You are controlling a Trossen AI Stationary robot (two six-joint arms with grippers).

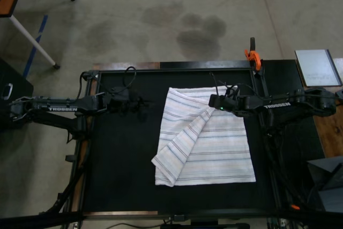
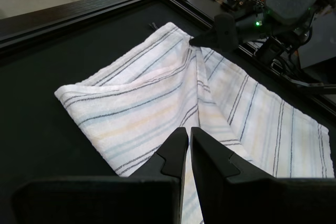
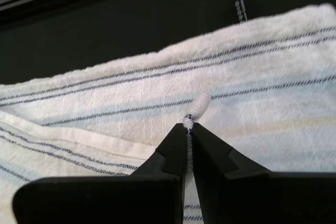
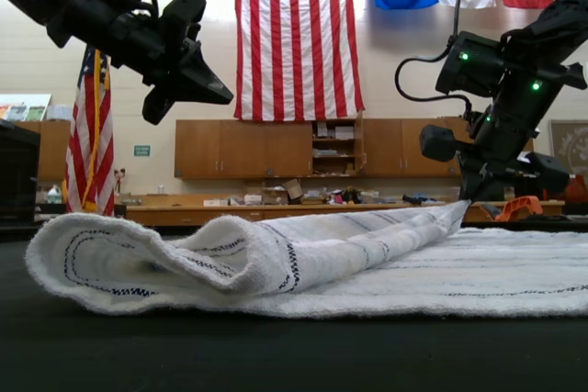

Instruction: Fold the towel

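Item one: the towel [image 1: 206,146], white with thin grey, dark and pale blue stripes, lying on the black table [image 1: 123,159], occupying the half toward three o'clock in the top view, with one corner flap drawn diagonally over the rest and a loose rolled fold at about seven o'clock. Item two: the right gripper [image 3: 189,129], jaws pinched on a small nub of the towel's edge, at roughly twelve o'clock of the cloth in the top view; from the side the fabric rises in a shallow ramp to that pinch. Item three: the left gripper [image 2: 188,136], jaws nearly together and holding nothing, raised over bare table at nine o'clock, well apart from the cloth. Item four: an orange clamp [image 1: 253,56] on the far table edge; a small grey panel [image 1: 318,67] beyond the table at two o'clock. Risks, as I judge them: the pinch takes very little fabric, so a quick pull may slip it free; with only one corner carried, the fold could land skewed or bunch where the roll already sits.
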